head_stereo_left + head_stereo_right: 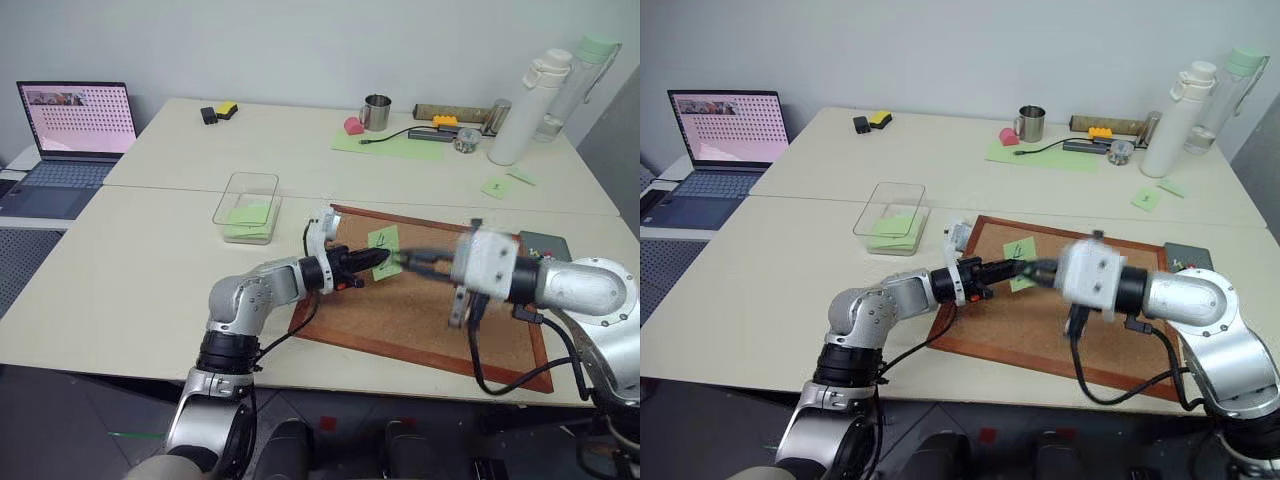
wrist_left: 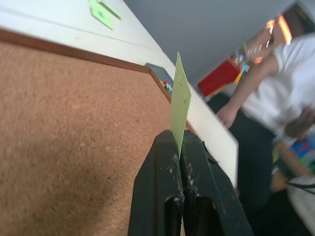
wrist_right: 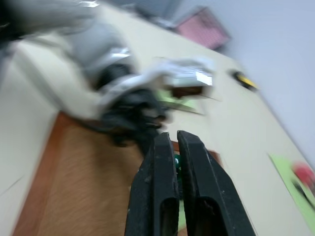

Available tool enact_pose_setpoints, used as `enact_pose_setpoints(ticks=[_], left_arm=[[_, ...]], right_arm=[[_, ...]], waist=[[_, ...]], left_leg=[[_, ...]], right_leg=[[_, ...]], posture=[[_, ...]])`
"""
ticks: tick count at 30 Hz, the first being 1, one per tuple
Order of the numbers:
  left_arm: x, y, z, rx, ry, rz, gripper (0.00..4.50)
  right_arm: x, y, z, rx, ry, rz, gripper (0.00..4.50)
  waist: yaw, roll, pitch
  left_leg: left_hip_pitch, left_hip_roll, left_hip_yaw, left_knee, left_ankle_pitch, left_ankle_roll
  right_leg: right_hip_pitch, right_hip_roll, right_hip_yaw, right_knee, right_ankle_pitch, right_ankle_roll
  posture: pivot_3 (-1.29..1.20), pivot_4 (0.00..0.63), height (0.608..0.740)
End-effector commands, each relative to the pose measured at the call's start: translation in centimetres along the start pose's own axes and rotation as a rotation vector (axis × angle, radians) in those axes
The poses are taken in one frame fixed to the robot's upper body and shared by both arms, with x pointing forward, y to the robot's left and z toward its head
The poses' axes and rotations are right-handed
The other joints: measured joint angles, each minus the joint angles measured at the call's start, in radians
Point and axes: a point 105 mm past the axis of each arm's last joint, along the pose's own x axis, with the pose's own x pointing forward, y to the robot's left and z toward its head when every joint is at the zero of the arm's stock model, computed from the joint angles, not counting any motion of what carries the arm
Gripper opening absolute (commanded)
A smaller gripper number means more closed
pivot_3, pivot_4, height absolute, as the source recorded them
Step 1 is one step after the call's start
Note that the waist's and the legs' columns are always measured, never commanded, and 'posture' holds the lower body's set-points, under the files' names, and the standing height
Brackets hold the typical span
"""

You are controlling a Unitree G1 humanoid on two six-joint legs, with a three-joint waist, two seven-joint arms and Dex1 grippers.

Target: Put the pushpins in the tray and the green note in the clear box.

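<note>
Over the cork board (image 1: pixel 420 320) at the near edge of the tabletop (image 1: pixel 150 260), both arms meet nose to nose. The left tool (image 1: pixel 382 259) reaches in level from the left, its two black fingers (image 2: pixel 165 167) pressed together and clamped on the green note (image 1: pixel 384 250). In the left wrist view the note (image 2: pixel 179 105) stands edge-on, rising straight out from between the finger pads, lifted off the cork. The right tool (image 1: pixel 408 261) comes in level from the right side of the board, its tip just beside the note. Its fingers (image 3: pixel 162 167) are together with only a thin slit showing between them; whether they pinch anything I cannot tell.

The clear box (image 1: pixel 247 205) sits on the tabletop just beyond the board's far left corner, well apart from the held note, with light-green paper lying inside it. The tray (image 1: pixel 545 245), dark grey, rests by the board's far right corner, near the right edge of the tabletop; small coloured pushpins (image 2: pixel 168 86) show in it in the left wrist view, though they are too tiny to count.

Further back, two small green notes (image 1: pixel 505 182) lie near the right edge. A metal mug (image 1: pixel 376 112) and a white bottle (image 1: pixel 528 105) stand along the far edge. An open laptop (image 1: pixel 70 140) sits on the far left. A person (image 2: pixel 268 98) in a white shirt stands beyond the right edge.
</note>
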Motion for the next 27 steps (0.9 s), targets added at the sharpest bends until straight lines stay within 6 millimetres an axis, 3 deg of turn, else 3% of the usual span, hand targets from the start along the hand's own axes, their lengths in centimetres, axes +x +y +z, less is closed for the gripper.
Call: enact_pose_setpoints(ticks=[1,5,9,13,18,19,22,27], left_arm=[[1.4,-3.6,2.0,0.396,-0.022,-0.14,0.07],[2.8,-4.6,1.5,0.605,-0.014,-0.184,0.07],[4.0,-4.5,1.0,0.696,0.002,-0.181,0.07],[4.4,-4.6,0.0,0.741,0.026,-0.199,0.07],[4.0,-4.4,-0.6,0.737,0.037,-0.191,0.07],[3.9,-4.3,-0.8,0.732,0.041,-0.189,0.0],[3.6,-4.2,-0.9,0.714,0.04,-0.178,0.0],[3.4,-4.1,-1.0,0.707,0.042,-0.168,0.0]], right_arm=[[-3.7,-6.1,-3.8,0.19,0.108,-0.397,0.0],[-7.3,-9.7,-8.9,0.402,0.203,-0.646,0.0],[-10.2,-12.5,-13.1,0.578,0.241,-0.835,0.0],[-11.5,-14.1,-16.1,0.66,0.278,-0.914,0.0],[-12.0,-14.7,-18.3,0.713,0.306,-0.927,0.0],[-12.1,-14.7,-18.5,0.716,0.31,-0.929,0.53],[-12.1,-15.0,-18.9,0.735,0.298,-0.936,0.99],[-11.8,-15.4,-18.9,0.733,0.28,-0.922,2.29]], waist=[[0.003,0.0,0.0],[0.01,0.001,0.0],[0.003,0.002,0.0],[-0.007,0.004,0.0],[-0.015,0.006,0.001],[-0.015,0.006,0.001],[-0.016,0.007,0.001],[-0.017,0.007,0.001]], left_leg=[[0.0,0.0,0.0,0.0,0.0,0.0],[0.0,0.0,0.003,-0.001,0.0,0.0],[0.001,0.0,0.005,-0.001,0.0,0.001],[0.001,0.0,0.006,-0.001,0.0,0.001],[0.001,0.001,0.006,-0.001,0.0,0.002],[0.001,0.001,0.006,-0.001,0.0,0.002],[0.001,0.0,0.006,-0.001,0.0,0.002],[0.001,0.0,0.006,-0.001,0.0,0.002]], right_leg=[[0.0,-0.001,0.0,-0.001,0.0,-0.001],[0.0,-0.003,0.0,-0.002,0.0,-0.002],[-0.001,0.002,0.0,-0.001,0.0,-0.002],[-0.001,0.005,0.001,-0.001,0.002,0.002],[-0.001,0.006,0.001,0.0,0.004,0.006],[-0.001,0.006,0.001,0.0,0.004,0.006],[-0.001,0.006,0.002,0.001,0.003,0.007],[-0.001,0.006,0.002,0.001,0.003,0.008]], posture=[[0.0,0.15,0.74],[0.0,0.15,0.74],[0.0,0.15,0.74],[0.0,0.15,0.74],[0.0,0.15,0.74],[0.0,0.15,0.74],[0.0,0.15,0.74],[0.0,0.15,0.74]])
